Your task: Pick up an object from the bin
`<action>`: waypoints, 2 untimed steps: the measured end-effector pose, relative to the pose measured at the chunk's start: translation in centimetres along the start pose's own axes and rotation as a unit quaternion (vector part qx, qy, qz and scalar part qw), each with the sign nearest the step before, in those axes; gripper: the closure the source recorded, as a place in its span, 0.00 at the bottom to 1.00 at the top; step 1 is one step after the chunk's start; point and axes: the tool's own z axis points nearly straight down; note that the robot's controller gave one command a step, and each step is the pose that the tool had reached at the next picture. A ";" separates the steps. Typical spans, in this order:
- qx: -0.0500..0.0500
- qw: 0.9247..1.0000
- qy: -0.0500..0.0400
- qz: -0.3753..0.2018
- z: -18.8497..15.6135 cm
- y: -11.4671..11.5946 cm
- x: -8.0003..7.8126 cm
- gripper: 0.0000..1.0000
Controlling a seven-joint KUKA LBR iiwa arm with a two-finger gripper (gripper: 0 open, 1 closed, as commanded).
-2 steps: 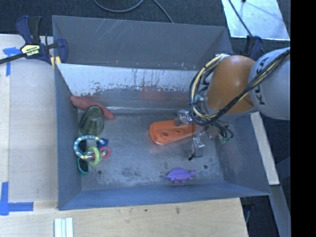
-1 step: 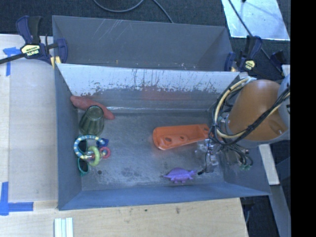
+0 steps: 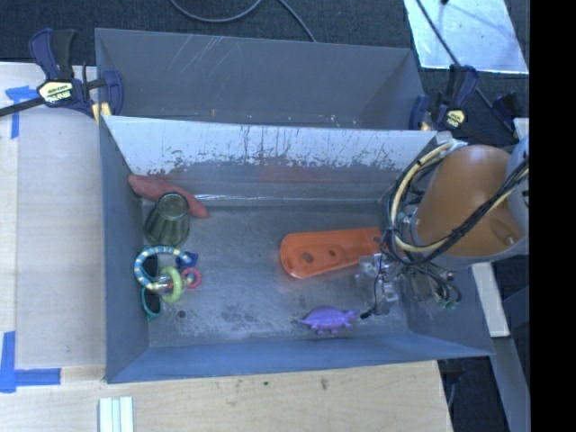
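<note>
Grey sheet metal makes up the bin [image 3: 270,88], whose sloped walls run down to a scuffed, flat floor; rust-like streaks are seen along the far wall.

The gripper [image 3: 382,288] is lowered into the right part of the bin, close to the floor. It is largely masked by a rounded orange-brown wrist cover [image 3: 468,201] and a bundle of yellow and black cables [image 3: 409,192], so only a small tangle of metal parts can be made out at its tip. Whether it stands spread or closed cannot be told, and nothing can be seen gripped in it.

Two things lie nearest to it. A flat orange plastic paddle with small holes [image 3: 328,252] is laid across the middle of the floor, its right end running up to the gripper and partly hidden there. A small purple plastic lizard-like toy [image 3: 328,319] lies near the front wall, just below and to the left of the gripper; contact between them cannot be judged.

Well apart, at the left side, a dark green cup [image 3: 168,220] is seen, with a pinkish-red soft shape [image 3: 153,185] half hidden behind it. Just in front of the cup lies a cluster of blue, yellow, pink and green plastic rings [image 3: 162,277].
</note>
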 end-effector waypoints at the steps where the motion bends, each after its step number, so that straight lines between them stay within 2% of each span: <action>1: 0.000 1.000 0.000 0.018 0.7 0.1 -4.3 1.00; 2: 0.001 1.000 -0.002 -0.027 2.1 2.6 -8.6 1.00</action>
